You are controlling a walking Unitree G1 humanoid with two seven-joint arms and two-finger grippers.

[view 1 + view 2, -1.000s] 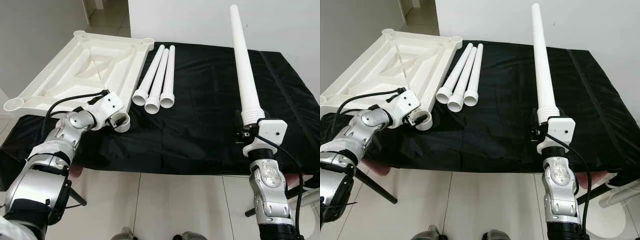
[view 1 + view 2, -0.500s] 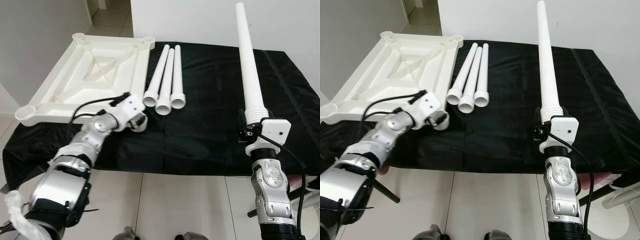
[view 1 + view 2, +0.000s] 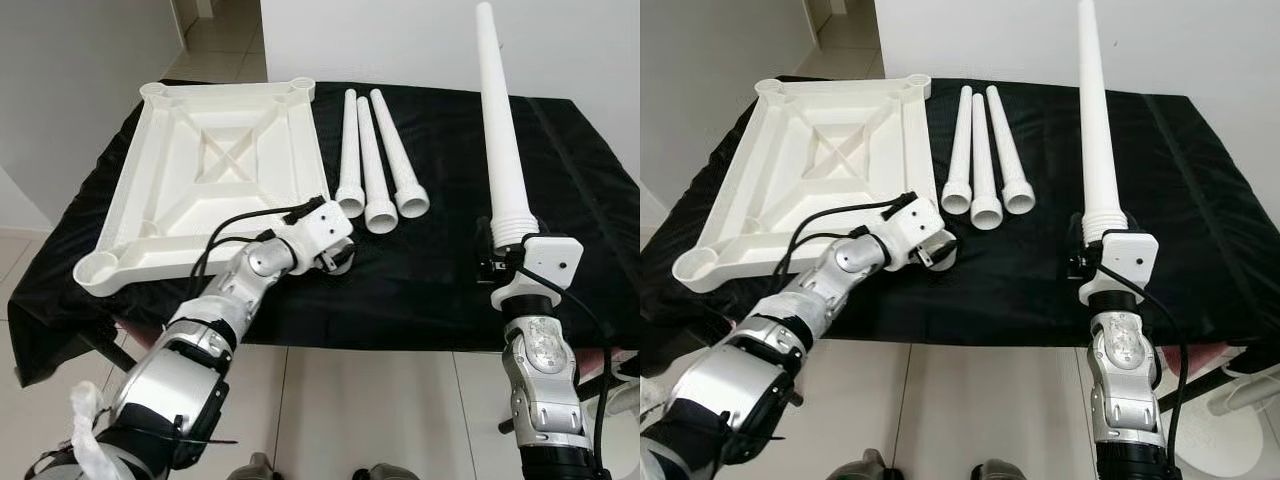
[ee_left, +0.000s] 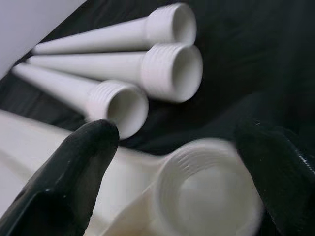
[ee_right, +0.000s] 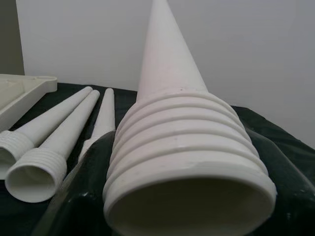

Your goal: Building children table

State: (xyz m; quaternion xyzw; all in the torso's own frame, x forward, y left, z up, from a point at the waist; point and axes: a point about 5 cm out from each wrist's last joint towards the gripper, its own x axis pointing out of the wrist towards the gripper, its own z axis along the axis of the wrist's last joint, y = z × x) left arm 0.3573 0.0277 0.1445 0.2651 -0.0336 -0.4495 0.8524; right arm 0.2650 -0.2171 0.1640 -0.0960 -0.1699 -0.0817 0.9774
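An upturned white table top (image 3: 220, 160) lies on the left of the black-covered table (image 3: 440, 290). My left gripper (image 3: 338, 258) is shut on its near right corner socket (image 4: 206, 191), one black finger (image 4: 74, 172) on each side. Three loose white legs (image 3: 372, 160) lie just right of the top, threaded ends (image 4: 147, 66) toward me. Over the table's near right edge, my right gripper (image 3: 505, 250) is shut on a fourth leg (image 3: 497, 110) at its threaded end (image 5: 182, 142). That leg is held roughly level, thin end away from me.
The black cloth is bare between the lying legs and the held one, and on the far right. A white wall (image 3: 400, 40) runs behind the table. Tiled floor (image 3: 380, 400) lies in front. A doorway opens at the back left.
My left gripper has pulled the table top's near corner to the right, turning the top further onto the table. The near ends of the three lying legs have shifted right. The right arm holds still.
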